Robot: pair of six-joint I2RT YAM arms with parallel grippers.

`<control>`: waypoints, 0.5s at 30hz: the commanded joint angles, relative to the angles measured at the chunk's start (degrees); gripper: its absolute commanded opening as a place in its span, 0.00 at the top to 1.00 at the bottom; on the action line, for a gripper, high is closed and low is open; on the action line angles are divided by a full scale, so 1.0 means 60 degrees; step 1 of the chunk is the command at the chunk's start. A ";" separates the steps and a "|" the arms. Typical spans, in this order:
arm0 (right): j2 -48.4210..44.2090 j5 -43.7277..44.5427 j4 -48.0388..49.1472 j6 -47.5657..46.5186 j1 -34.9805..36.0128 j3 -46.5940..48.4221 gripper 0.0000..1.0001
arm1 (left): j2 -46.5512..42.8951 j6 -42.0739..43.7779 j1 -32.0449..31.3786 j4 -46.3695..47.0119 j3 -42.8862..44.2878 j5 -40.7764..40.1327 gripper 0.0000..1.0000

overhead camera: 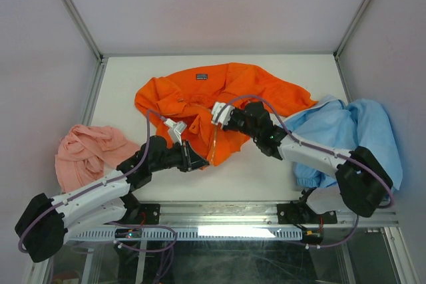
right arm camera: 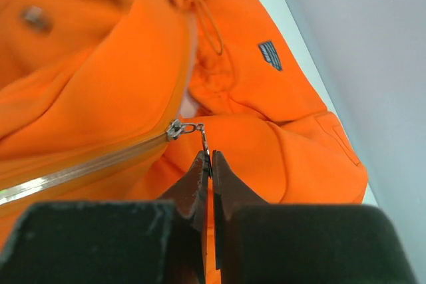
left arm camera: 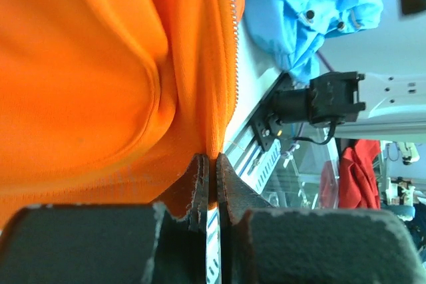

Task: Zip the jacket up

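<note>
A white desk [overhead camera: 266, 177] sits inside pale grey walls [overhead camera: 213, 4] edged with metal posts. The orange jacket [overhead camera: 219, 98] lies crumpled on it, spreading away beyond both hands. A pink cloth [overhead camera: 86, 151] lies well out to the outer side of the left hand [overhead camera: 198, 161], and a light blue garment [overhead camera: 353, 128] is heaped behind the right hand [overhead camera: 221, 123]. Only the left wrist view shows that hand [left arm camera: 212, 164] pressed together on the jacket's bottom edge, just beside a row of zipper teeth [left arm camera: 233, 31] running away from it. Only the right wrist view shows the right hand [right arm camera: 209, 159] pinching the pull tab [right arm camera: 204, 139], with the slider [right arm camera: 174, 129] just beyond its tips and the dark label [right arm camera: 269, 54] farther off.
</note>
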 commanded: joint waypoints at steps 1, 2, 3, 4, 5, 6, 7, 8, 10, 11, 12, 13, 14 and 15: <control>0.1037 0.0664 0.0239 0.1412 -0.1149 0.1927 1.00 | -0.0733 -0.0017 -0.0397 -0.2203 -0.0608 0.0198 1.00; 0.1273 0.0741 0.0134 0.1622 -0.1234 0.2193 1.00 | -0.0959 -0.0140 -0.0390 -0.2555 -0.0783 0.0072 1.00; 0.1432 0.0774 -0.0004 0.1784 -0.1284 0.2431 1.00 | -0.1229 -0.0240 -0.0393 -0.3030 -0.0923 -0.0077 1.00; 0.1551 0.0745 -0.0094 0.1890 -0.1282 0.2570 1.00 | -0.1535 -0.0344 -0.0393 -0.3371 -0.1033 -0.0290 1.00; 0.1576 0.0637 -0.0190 0.1958 -0.1279 0.2650 1.00 | -0.1848 -0.0426 -0.0389 -0.3718 -0.1088 -0.0564 1.00; 0.1521 0.0417 -0.0260 0.2033 -0.1249 0.2653 1.00 | -0.2153 -0.0475 -0.0389 -0.3939 -0.1079 -0.0827 1.00; 0.1399 0.0228 -0.0277 0.2064 -0.1163 0.2563 1.00 | -0.2416 -0.0500 -0.0389 -0.4069 -0.0988 -0.1120 1.00; 0.1270 0.0073 -0.0241 0.2048 -0.1068 0.2409 1.00 | -0.2628 -0.0506 -0.0393 -0.4112 -0.0823 -0.1456 0.99; 0.0999 -0.0150 -0.0321 0.1926 -0.0806 0.2147 1.00 | -0.2807 -0.0431 -0.0379 -0.4115 -0.0319 -0.2032 0.80; 0.0849 -0.0244 -0.0427 0.1988 -0.0688 0.2033 1.00 | -0.2741 -0.0305 -0.0375 -0.4091 0.0034 -0.2303 0.74; 0.0702 -0.0365 -0.0574 0.2117 -0.0605 0.1949 1.00 | -0.2581 -0.0101 -0.0378 -0.4075 0.0415 -0.2558 0.68; 0.0544 -0.0584 -0.0711 0.2269 -0.0542 0.1875 1.00 | -0.2400 0.0142 -0.0377 -0.4062 0.0850 -0.2825 0.61; 0.0376 -0.0798 -0.0781 0.2436 -0.0530 0.1720 1.00 | -0.2141 0.0516 -0.0380 -0.4051 0.1384 -0.3065 0.56; 0.0210 -0.0887 -0.0798 0.2490 -0.0357 0.1597 1.00 | -0.1860 0.0684 -0.0379 -0.4013 0.1790 -0.3344 0.52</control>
